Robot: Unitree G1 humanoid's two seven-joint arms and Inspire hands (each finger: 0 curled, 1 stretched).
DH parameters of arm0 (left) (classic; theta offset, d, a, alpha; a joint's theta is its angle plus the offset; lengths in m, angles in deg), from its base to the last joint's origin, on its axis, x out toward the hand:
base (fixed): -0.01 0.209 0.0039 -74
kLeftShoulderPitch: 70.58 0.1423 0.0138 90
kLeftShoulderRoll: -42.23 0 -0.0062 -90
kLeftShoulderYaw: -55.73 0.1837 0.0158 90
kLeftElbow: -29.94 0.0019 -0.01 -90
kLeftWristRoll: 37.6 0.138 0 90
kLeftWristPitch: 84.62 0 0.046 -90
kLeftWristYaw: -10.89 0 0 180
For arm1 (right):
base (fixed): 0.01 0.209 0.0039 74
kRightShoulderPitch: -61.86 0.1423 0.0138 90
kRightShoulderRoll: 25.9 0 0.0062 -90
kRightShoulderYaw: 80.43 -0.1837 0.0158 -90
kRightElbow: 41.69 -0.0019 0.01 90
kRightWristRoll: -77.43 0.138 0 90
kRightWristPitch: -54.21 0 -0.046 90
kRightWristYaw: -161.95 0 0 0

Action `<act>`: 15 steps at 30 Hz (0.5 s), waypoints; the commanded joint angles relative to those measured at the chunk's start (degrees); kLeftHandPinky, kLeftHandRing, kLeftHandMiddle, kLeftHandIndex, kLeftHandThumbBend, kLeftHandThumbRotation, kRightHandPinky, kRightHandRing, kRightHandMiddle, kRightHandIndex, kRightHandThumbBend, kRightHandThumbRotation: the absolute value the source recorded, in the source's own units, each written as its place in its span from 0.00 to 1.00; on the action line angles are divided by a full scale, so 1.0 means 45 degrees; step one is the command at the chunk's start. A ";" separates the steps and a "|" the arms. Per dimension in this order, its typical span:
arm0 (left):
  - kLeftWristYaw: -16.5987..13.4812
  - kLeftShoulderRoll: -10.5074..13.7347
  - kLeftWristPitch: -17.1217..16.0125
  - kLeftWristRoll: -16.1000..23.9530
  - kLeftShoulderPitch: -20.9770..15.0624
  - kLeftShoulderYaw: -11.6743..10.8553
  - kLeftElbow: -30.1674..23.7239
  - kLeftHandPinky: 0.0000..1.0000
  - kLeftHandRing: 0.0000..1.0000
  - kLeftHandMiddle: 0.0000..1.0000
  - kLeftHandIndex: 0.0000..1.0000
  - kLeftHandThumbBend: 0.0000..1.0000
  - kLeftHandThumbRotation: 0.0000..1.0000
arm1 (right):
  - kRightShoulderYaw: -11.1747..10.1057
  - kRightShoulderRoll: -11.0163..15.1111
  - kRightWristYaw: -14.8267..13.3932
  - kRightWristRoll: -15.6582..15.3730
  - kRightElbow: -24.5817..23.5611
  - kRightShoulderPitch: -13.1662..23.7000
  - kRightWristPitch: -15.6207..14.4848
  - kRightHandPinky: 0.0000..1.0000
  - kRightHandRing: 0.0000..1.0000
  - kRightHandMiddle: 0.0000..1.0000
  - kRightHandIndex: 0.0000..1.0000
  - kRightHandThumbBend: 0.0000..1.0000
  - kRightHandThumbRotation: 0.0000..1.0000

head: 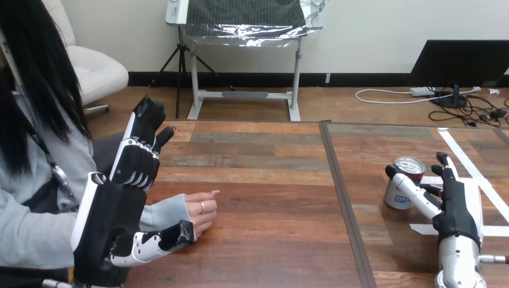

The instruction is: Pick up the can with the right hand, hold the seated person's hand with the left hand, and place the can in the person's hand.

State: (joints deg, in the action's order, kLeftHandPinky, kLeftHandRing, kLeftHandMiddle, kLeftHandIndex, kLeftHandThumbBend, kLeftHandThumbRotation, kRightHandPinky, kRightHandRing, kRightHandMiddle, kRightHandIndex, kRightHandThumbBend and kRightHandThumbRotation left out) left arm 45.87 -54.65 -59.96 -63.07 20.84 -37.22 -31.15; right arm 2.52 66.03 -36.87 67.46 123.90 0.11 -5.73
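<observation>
Head view: pick-up step, seemingly, as the right robot hand [457, 207], fingers wide, is flanking the upright can [408, 183] on the worktop [270, 180], needing closure next, while the left robot hand [114, 222], open, is standing just beside the person's hand [201, 213].

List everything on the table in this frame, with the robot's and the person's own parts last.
can: one, silver with a red top, upright on the table's right part.
tape strips: several, white, stuck to the table around the can.
table: one, brown wood, with a dark seam running right of centre.
person's hand: one, grey sleeve, resting on the table at the left.
left hand: one, black and white, raised with fingers straight, thumb tip by the person's hand; contact unclear.
right hand: one, black and white, open beside the can, thumb across its front.
</observation>
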 commanded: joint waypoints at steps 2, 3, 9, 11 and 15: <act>0.0121 0.0206 -0.0037 -0.0076 -0.0403 -0.0087 -0.0588 0.99 1.00 1.00 0.99 1.00 0.53 | 0.0061 0.0035 -0.0018 -0.0035 -0.0053 0.1062 -0.0043 0.54 0.66 0.91 0.95 1.00 0.63; 0.0117 0.0194 -0.0037 -0.0080 -0.0399 -0.0106 -0.0587 0.99 1.00 1.00 0.99 1.00 0.53 | 0.0055 0.0028 -0.0016 -0.0026 -0.0054 0.1064 -0.0041 0.52 0.64 0.90 0.95 1.00 0.63; 0.0077 0.0170 -0.0065 -0.0005 -0.0366 -0.0220 -0.0617 0.96 1.00 1.00 0.99 1.00 0.53 | -0.0038 -0.0007 0.0205 0.0126 -0.0037 0.1188 -0.0222 0.48 0.62 0.89 0.95 1.00 0.63; 0.0280 0.0199 -0.0033 -0.0261 -0.0380 -0.0156 -0.0618 0.95 1.00 1.00 0.98 1.00 0.53 | 0.0000 -0.0008 0.0172 0.0083 -0.0052 0.1192 -0.0125 0.48 0.65 0.89 0.95 1.00 0.63; 0.0412 0.0258 0.0041 -0.0401 -0.0351 -0.0129 -0.0668 0.95 1.00 1.00 0.98 1.00 0.52 | 0.0073 -0.0025 0.0107 0.0001 -0.0064 0.1237 -0.0130 0.54 0.70 0.88 0.95 1.00 0.63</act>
State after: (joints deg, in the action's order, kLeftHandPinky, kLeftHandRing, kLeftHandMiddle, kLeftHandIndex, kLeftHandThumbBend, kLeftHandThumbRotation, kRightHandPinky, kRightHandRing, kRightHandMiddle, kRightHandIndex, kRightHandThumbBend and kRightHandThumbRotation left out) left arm 47.13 -54.43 -59.89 -64.04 21.16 -37.40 -31.32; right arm 2.57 66.01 -36.18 67.63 123.96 0.19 -6.51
